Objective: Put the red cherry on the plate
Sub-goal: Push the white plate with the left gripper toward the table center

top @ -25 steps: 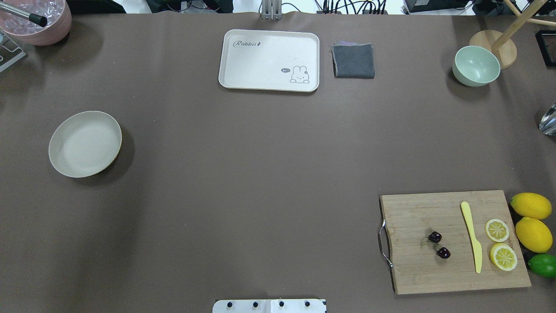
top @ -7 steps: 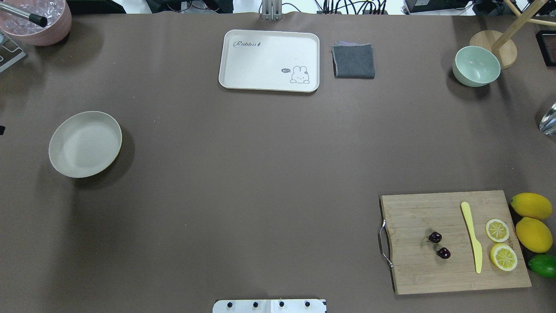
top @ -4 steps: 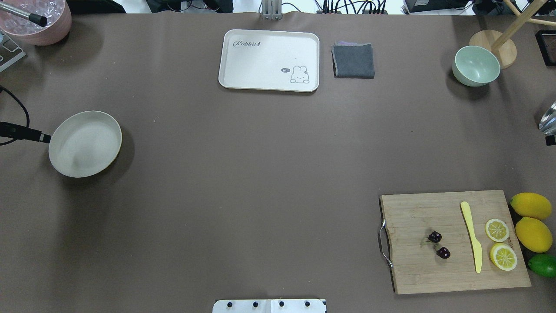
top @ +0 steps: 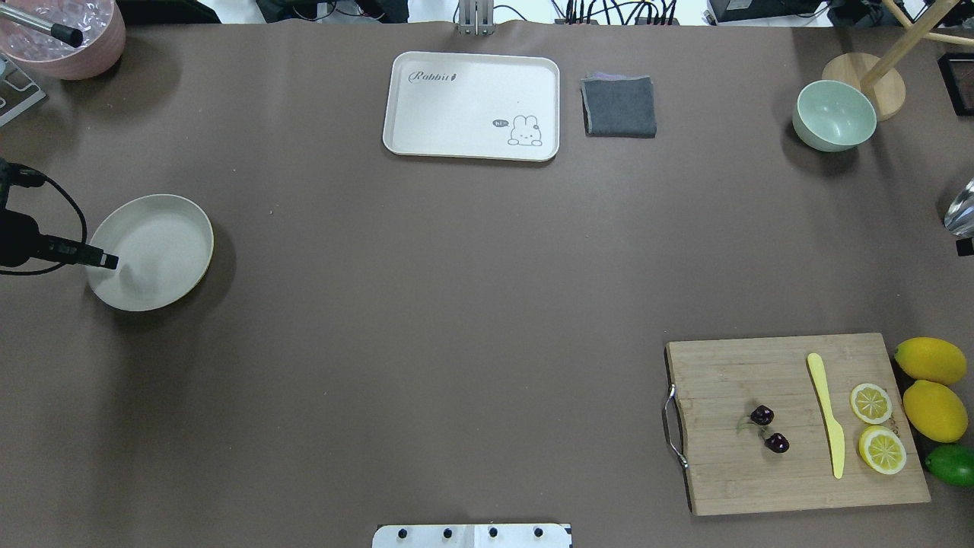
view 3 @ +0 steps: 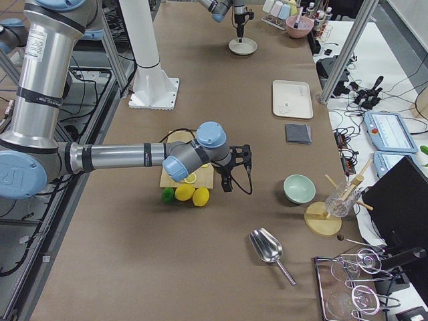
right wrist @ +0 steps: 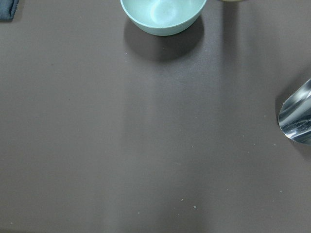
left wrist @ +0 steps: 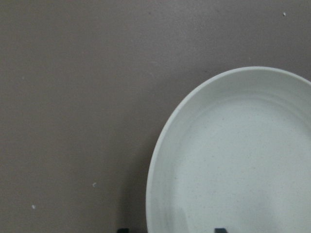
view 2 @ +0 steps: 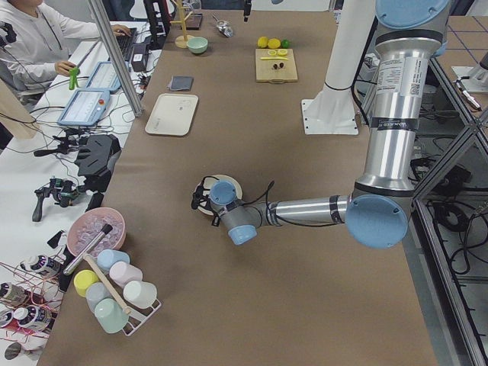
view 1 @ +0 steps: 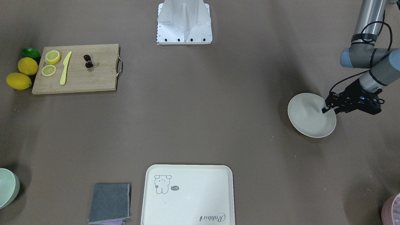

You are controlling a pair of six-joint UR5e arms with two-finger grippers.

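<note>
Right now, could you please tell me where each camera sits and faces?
Front-facing: across the table, facing the base; left gripper over the plate.
Overhead: above the table, looking down; left gripper, base.
Exterior left: table's left end, looking along; left arm near.
Exterior right: right end, likewise; right arm near.
Left wrist: down on plate; fingertips.
Right wrist: down on table, green bowl; no body.
Front-facing, overhead share the cherries.

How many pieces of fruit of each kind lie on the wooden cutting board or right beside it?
Whole lemons: 2
Lime: 1
Lemon slices: 2
Red cherries: 2, joined as one pair
Total: 7
</note>
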